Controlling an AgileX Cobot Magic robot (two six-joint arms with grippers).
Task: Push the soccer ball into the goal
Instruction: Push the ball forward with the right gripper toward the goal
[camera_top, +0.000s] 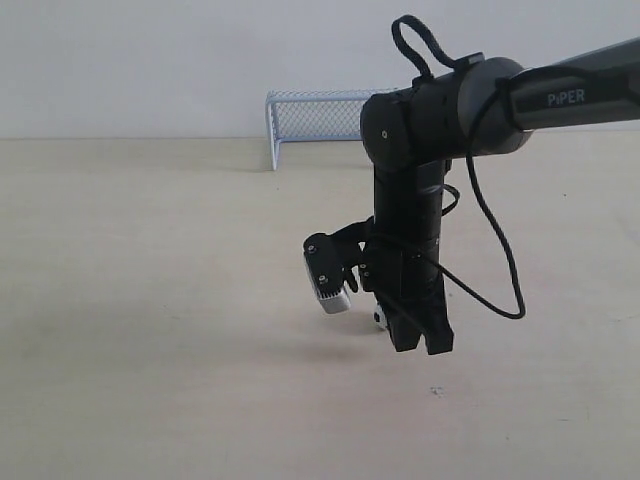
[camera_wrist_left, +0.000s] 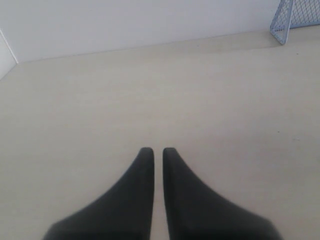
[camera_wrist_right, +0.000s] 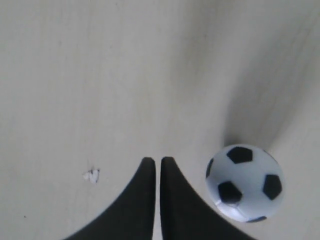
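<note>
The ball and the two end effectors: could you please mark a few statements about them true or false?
1. The ball lies on the table. True.
2. The right end effector grips the ball. False: it is shut on nothing, with the ball beside it.
3. The ball is inside the goal. False: the goal stands far off by the wall, and the ball is by the right end effector.
4. The left end effector holds nothing. True.
</note>
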